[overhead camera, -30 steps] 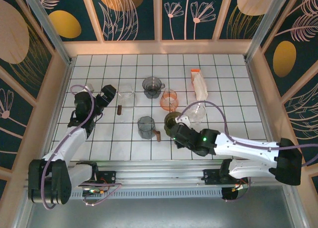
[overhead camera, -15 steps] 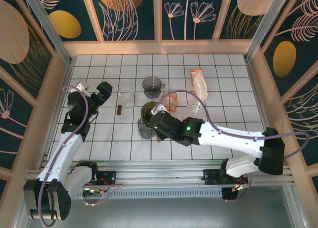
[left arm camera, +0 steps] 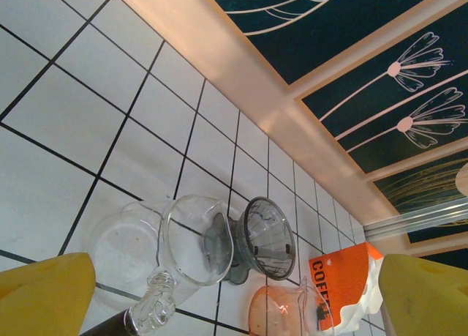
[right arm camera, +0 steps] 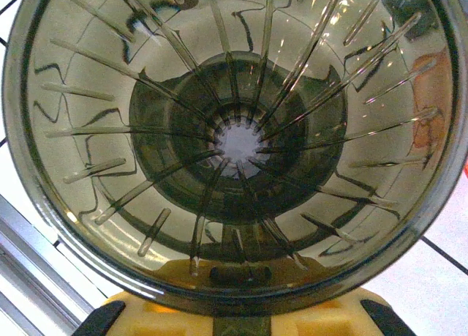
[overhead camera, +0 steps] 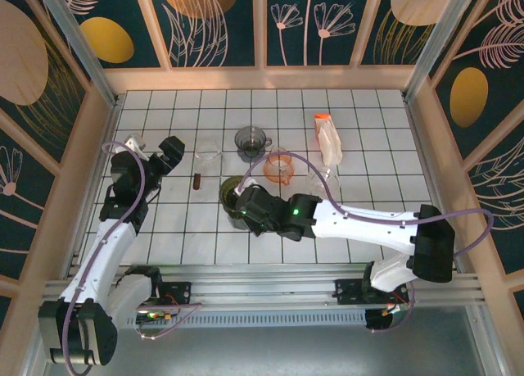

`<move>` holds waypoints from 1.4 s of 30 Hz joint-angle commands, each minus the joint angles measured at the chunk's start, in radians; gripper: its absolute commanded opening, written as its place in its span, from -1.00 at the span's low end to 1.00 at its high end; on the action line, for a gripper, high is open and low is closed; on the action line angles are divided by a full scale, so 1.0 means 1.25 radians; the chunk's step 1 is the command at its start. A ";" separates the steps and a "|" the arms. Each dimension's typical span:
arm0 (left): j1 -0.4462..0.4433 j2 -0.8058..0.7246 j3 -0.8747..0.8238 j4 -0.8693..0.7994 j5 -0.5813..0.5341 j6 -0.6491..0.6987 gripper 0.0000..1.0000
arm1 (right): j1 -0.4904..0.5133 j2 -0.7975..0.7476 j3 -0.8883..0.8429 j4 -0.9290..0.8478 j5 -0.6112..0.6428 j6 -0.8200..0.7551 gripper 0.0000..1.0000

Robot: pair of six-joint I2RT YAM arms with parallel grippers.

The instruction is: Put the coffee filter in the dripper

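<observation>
Smoky clear dripper [right arm camera: 234,87] w/ ribbed walls, round ctr hole

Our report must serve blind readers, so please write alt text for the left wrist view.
Yellow fingertips of the open left gripper frame a clear glass jug on white tiles. Behind it are a grey dripper, an orange cup and an orange coffee bag, before a flower-painted wall.
</observation>
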 commanded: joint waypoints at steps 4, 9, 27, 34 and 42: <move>0.000 0.001 0.011 -0.007 -0.011 0.018 0.98 | 0.005 0.011 0.014 0.025 0.002 0.001 -0.79; 0.000 -0.001 0.009 -0.008 -0.013 0.017 0.98 | 0.006 0.016 0.017 0.006 0.009 0.008 -0.78; 0.000 -0.001 0.005 -0.004 -0.008 0.016 0.98 | 0.006 0.011 0.016 -0.003 0.017 0.029 0.19; -0.001 -0.003 0.005 -0.003 -0.009 0.011 0.98 | 0.007 -0.044 -0.019 0.035 0.019 0.046 0.42; 0.000 -0.002 0.008 -0.004 -0.013 0.003 0.98 | 0.008 -0.167 -0.107 0.099 0.057 0.100 0.49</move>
